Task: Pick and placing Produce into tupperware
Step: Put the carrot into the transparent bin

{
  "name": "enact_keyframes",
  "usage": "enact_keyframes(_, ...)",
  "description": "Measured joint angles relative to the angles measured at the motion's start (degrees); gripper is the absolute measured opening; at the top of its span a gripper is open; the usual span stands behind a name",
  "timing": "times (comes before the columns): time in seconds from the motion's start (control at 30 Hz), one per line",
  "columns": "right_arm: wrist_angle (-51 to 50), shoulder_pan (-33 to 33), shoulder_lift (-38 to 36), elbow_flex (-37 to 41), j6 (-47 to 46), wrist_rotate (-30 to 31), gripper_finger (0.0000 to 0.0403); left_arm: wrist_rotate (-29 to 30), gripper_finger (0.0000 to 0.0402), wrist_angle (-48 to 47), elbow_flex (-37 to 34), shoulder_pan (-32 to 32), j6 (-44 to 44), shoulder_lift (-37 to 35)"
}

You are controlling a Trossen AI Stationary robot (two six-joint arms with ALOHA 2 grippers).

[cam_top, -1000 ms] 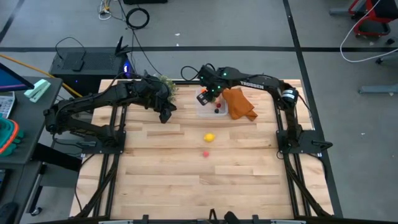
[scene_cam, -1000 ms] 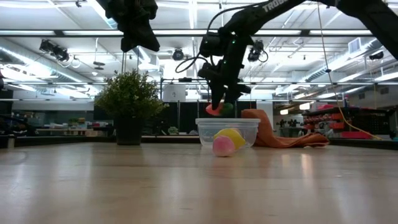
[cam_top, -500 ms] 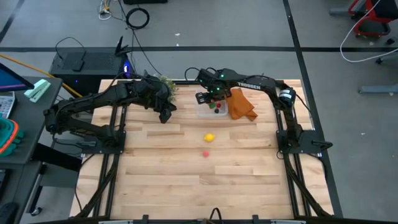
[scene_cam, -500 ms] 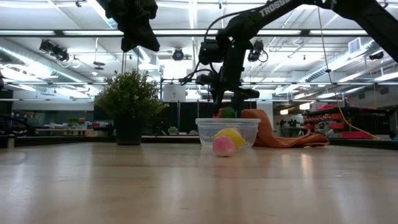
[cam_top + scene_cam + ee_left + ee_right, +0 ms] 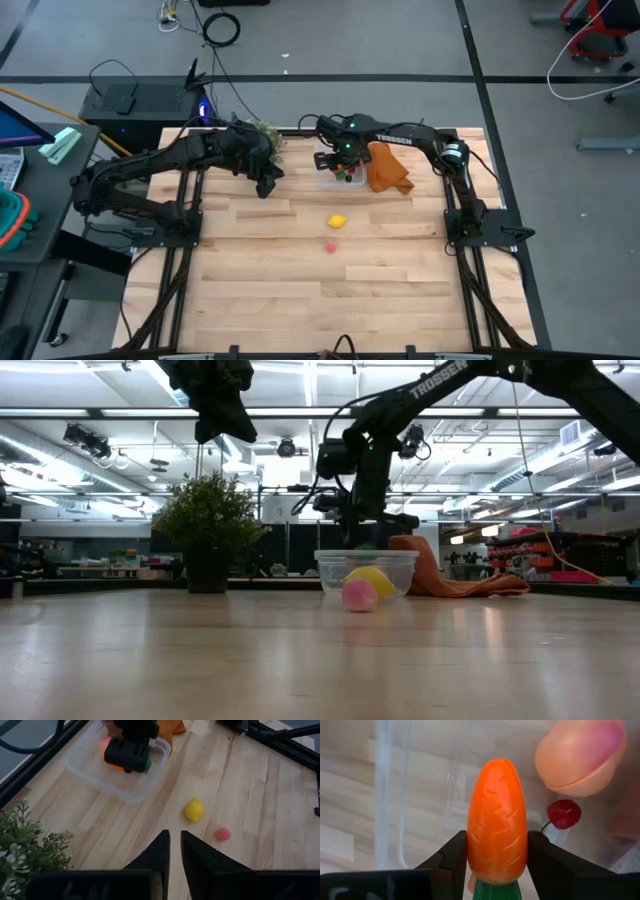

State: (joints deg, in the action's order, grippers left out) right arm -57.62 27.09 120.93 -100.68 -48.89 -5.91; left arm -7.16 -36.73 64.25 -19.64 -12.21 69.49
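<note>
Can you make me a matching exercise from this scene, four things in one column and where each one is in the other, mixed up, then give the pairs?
Things:
1. carrot
2. lemon
3. cherry
4. orange cloth

Places:
A. lying on the bare table, outside the box
B. gripped between the fingers of the right gripper
C. on the table beside the tupperware
D. resting inside the tupperware, next to a peach-coloured fruit

Pairs: 1-B, 2-A, 3-D, 4-C
</note>
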Motion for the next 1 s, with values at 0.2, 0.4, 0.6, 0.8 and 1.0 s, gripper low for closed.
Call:
enact_keyframes(0.2, 0.1, 0.1, 0.8, 0.0, -0.6, 0.5, 0.0141, 0.0, 0.0052, 0.0, 0.0, 0.0, 0.0, 0.0)
enact_keyframes(0.4, 0.0, 0.2, 1.0, 0.0, -2.1, 1.2, 0.0141, 0.0, 0.0052, 0.0, 0.0, 0.0, 0.0, 0.0)
enact_keyframes(0.6, 0.0, 0.2, 1.1, 0.0, -3.2, 2.0, 0.0141, 0.0, 0.0052, 0.0, 0.0, 0.0, 0.0, 0.0)
enact_keyframes(0.8, 0.0, 0.2, 1.1, 0.0, -4.1, 2.6, 0.0141, 0.0, 0.0052, 0.0, 0.0, 0.0, 0.0, 0.0)
enact_keyframes(1.0, 0.1, 0.1, 1.5, 0.0, -5.1, 2.8, 0.0141, 0.0, 0.0052, 0.0, 0.0, 0.0, -0.1, 0.0)
